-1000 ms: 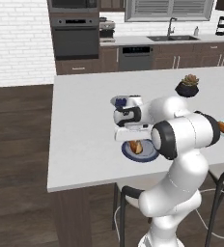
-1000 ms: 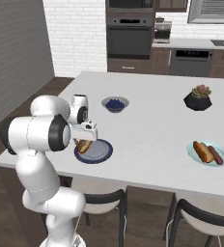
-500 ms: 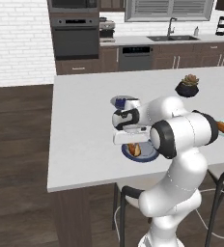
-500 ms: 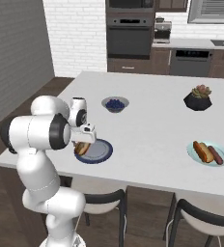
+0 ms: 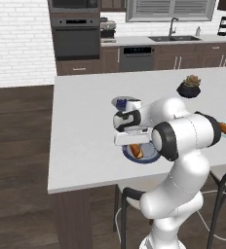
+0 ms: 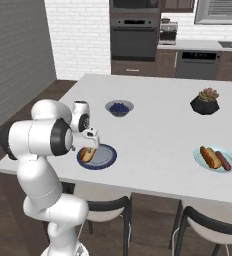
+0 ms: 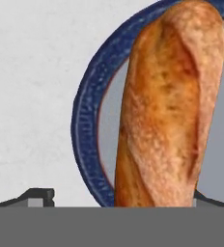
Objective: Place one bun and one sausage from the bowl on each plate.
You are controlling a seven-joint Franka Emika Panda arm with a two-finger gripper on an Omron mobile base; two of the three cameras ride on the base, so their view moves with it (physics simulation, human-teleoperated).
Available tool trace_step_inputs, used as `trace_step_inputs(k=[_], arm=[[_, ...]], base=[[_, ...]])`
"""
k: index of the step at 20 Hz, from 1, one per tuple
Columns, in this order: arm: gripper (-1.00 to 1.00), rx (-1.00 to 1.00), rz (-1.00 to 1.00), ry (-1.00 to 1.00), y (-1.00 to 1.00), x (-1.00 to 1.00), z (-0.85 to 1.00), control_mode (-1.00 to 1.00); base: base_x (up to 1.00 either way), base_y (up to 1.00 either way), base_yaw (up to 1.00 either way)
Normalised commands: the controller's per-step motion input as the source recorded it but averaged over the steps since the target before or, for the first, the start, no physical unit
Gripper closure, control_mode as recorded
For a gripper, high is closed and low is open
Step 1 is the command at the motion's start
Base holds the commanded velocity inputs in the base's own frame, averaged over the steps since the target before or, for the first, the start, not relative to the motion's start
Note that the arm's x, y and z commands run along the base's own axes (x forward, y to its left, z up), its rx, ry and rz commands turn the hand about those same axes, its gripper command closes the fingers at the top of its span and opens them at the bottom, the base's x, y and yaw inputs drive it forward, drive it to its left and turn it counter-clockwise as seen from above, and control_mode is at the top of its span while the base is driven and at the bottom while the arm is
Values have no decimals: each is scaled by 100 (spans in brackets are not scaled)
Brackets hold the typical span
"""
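Here the gripper [image 7: 116,200] is hanging just above the bun [image 7: 169,106], its fingers [image 7: 36,197] sitting low on either side; whether they are gripping it or standing free I cannot tell. Beneath the bun the blue-rimmed plate [image 7: 87,111] is lying near the counter [image 6: 153,130] edge. Farther off, the teal plate [image 6: 202,161] is already carrying a bun and sausage. If the fingers are opening while off-centre, the bun may roll over the rim.
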Motion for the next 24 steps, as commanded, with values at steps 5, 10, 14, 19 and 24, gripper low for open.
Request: trace_step_inputs(k=[5, 10, 14, 19, 24], arm=[[-100, -3, 0, -7, 0, -7, 17, -100], [-100, -2, 0, -7, -11, -7, 23, -100], [-100, -1, 0, -16, -2, -29, 62, -100], [-100, 0, 0, -28, -3, -57, 80, -100], [-100, 1, 0, -27, -28, -77, 88, -100]], base=[[0, 0, 0], [0, 0, 0], [0, 0, 0], [0, 0, 0], [0, 0, 0]])
